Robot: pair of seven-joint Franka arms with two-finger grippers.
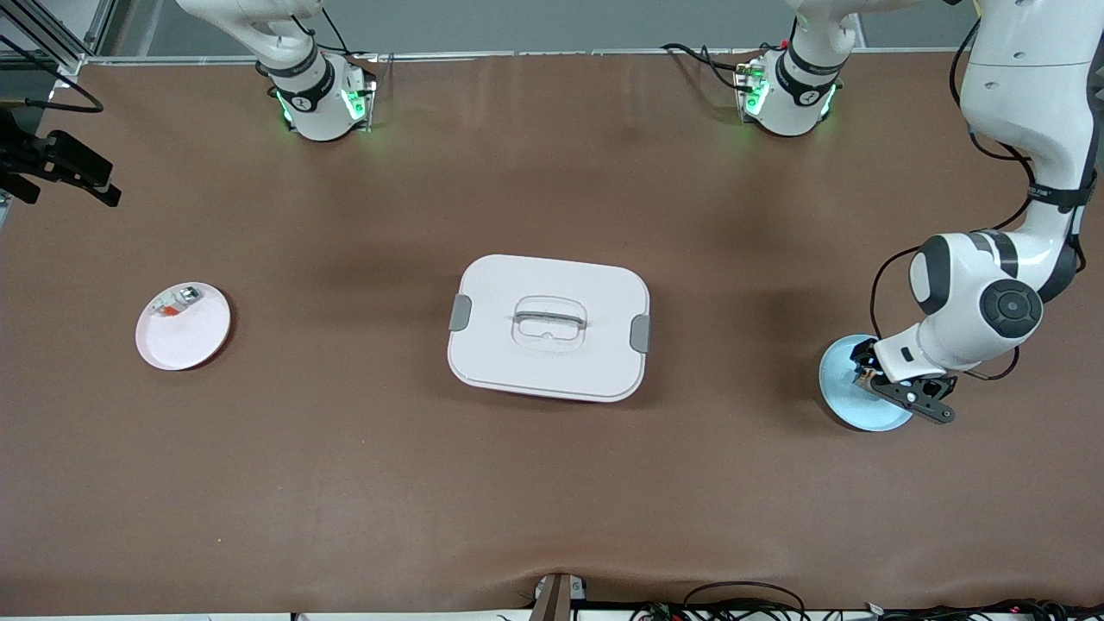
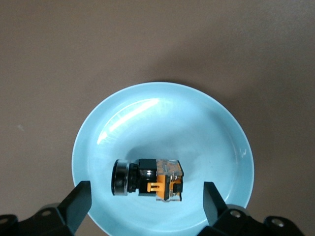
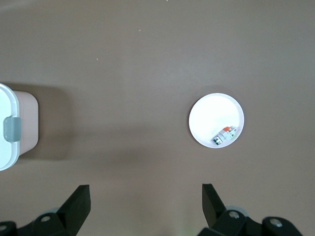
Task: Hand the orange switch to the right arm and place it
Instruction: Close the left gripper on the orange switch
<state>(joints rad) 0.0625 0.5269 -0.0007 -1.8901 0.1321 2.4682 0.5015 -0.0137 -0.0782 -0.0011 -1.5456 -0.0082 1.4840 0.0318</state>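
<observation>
1. Left wrist view shows the orange switch (image 2: 147, 178) lying on its side in the blue plate (image 2: 162, 105). The plate sits at the left arm's end of the table.
2. The left gripper (image 2: 143, 206) hangs low over that plate with its fingers (image 2: 76, 201) spread wide. One finger is on each side of the switch, not touching it. It looks lined up that way so it can drop down and pinch the switch.
3. The right gripper (image 3: 145, 206) is up high with its fingers wide apart too, and it holds nothing. It is over bare table, and the right arm seems to be waiting for its turn.
4. Near the right arm's end of the table is a white plate (image 1: 194, 341). A small clear part (image 1: 175, 304) with a red bit lies in it.
5. A white box with a lid (image 1: 548, 327) sits in the middle of the table, between the two plates.
6. I think the job has just started, because the switch has not been picked up yet.
</observation>
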